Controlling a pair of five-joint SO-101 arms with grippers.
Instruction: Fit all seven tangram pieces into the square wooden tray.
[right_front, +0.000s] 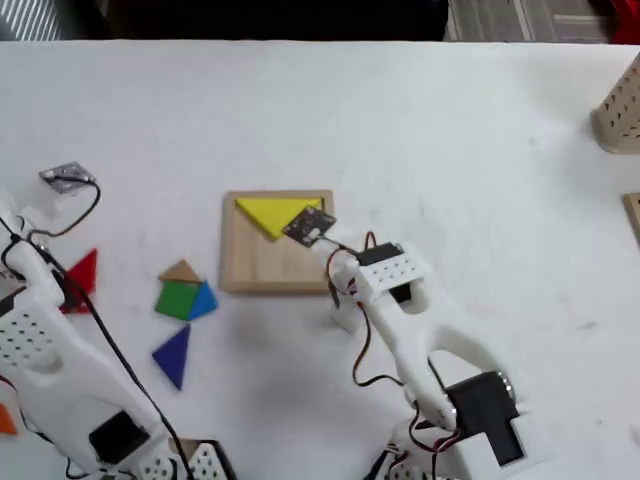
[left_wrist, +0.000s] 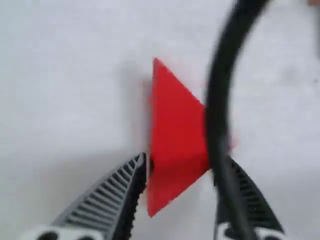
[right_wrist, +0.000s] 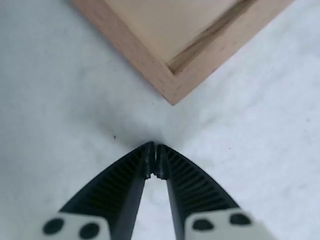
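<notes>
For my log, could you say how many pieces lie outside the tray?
6: red at the left gripper; brown, green, blue, dark blue beside the tray; orange at the edge.

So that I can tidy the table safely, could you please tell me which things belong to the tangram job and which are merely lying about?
Job: wooden tray, yellow triangle, red triangle, brown triangle, green square, small blue triangle, larger blue triangle, orange piece.

Lying about: wooden block with holes, second wooden object near it.

High view over table (right_front: 450, 130), wrist views close, right shares tray (right_front: 270, 270)
</notes>
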